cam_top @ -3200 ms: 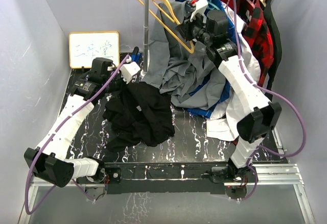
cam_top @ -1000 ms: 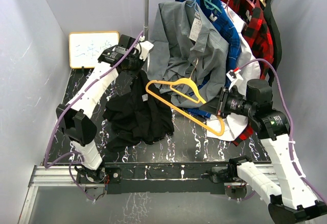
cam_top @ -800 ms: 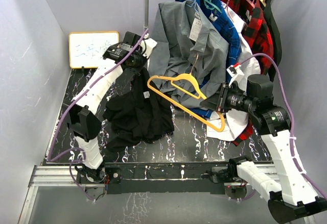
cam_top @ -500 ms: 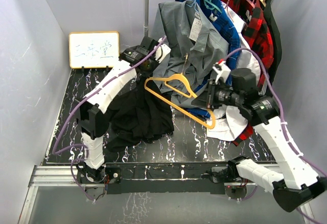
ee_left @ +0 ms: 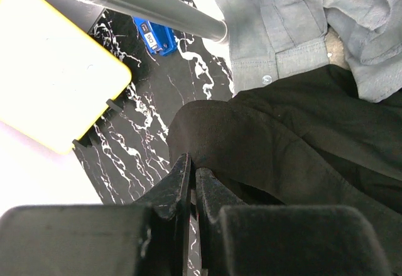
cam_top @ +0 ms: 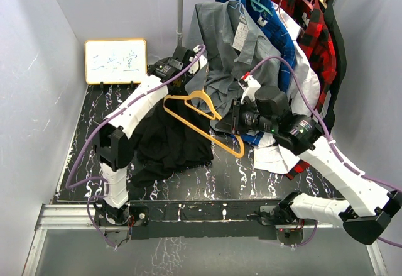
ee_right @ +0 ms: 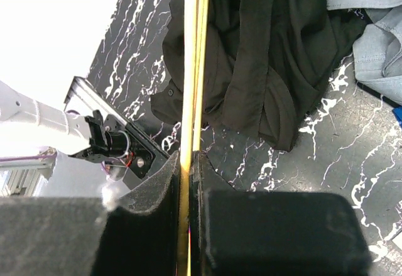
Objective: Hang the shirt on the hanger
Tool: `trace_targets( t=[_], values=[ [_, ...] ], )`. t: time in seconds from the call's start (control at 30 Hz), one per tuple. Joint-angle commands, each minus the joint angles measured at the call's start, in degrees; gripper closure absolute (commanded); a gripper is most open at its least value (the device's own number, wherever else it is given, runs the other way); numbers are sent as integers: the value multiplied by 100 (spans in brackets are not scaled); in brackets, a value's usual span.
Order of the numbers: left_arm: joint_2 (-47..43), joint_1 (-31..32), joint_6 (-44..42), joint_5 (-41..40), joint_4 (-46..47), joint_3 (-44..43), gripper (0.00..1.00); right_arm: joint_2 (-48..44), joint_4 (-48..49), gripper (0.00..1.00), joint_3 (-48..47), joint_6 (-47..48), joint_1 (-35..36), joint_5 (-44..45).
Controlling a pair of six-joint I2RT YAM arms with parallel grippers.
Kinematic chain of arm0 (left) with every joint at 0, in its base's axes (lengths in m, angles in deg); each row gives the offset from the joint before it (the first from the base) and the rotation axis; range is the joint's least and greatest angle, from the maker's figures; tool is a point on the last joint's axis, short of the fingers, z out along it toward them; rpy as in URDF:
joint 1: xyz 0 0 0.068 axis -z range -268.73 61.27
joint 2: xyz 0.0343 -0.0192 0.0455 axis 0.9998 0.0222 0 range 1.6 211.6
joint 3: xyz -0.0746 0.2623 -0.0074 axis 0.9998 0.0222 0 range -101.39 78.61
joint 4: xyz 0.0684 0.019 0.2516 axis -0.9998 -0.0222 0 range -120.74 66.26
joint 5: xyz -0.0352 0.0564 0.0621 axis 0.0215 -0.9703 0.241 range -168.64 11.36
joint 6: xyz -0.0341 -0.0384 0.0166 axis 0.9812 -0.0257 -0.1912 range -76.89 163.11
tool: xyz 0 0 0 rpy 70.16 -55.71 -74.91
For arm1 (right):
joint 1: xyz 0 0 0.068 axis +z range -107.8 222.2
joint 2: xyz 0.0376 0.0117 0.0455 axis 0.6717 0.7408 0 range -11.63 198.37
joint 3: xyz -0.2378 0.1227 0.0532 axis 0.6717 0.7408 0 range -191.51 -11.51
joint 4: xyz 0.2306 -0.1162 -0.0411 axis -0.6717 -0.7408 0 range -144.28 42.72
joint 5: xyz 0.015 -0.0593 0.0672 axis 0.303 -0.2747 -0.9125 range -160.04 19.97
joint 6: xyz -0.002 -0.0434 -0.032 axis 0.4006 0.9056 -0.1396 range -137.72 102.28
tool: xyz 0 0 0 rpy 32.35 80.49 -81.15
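Note:
The black shirt (cam_top: 169, 139) lies bunched on the dark marbled table, and one edge is lifted off it. My left gripper (cam_top: 178, 82) is shut on that edge, and the left wrist view shows black fabric (ee_left: 282, 144) pinched between the jaws of my left gripper (ee_left: 191, 163). The yellow-orange hanger (cam_top: 186, 98) hangs tilted in the air just right of the raised cloth. My right gripper (cam_top: 225, 125) is shut on it. In the right wrist view the hanger's bar (ee_right: 191, 68) runs straight up out of my right gripper (ee_right: 190, 160), with the shirt (ee_right: 264, 56) beyond it.
A clothes rack's pole (cam_top: 179, 31) stands at the back. A grey shirt (cam_top: 226, 43), a blue garment and a red plaid shirt (cam_top: 314, 31) hang from the rack and spill onto the table. A whiteboard (cam_top: 115, 60) leans at the back left.
My right arm has carried the hanger away from the rack, up close to the raised shirt. My left gripper has kept the shirt edge lifted and shifted right.

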Motion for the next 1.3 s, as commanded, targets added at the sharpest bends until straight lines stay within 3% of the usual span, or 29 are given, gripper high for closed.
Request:
trace_targets(
  t=[0.0,0.17,0.4,0.67,0.8,1.0,1.13,1.27],
  values=[
    [-554,4,-123,-232,193,121,100,-217,577,100,30,-202,164,486],
    [-682,8,-25,-140,20,45,100,-107,310,100,114,-250,416,1291],
    [-966,3,-91,-192,-93,259,100,308,-448,100,-423,-444,1280,3101],
    [-1237,3,-213,-316,-153,754,100,1322,-1398,100,-1556,-1322,2996,4917],
    [-1564,9,-528,-738,447,1591,100,1638,-1954,100,-2070,-1940,3733,5765],
    [-1867,-49,-728,-920,709,2024,100,1310,-2048,100,-1860,-2232,3881,6121],
    [-1909,-50,-480,-562,307,1805,100,1349,-2060,100,-1760,-2271,3885,6200],
    [-1979,-51,-85,56,-131,1615,100,1019,-1257,100,-1206,-2096,3885,6273]
  ],
)
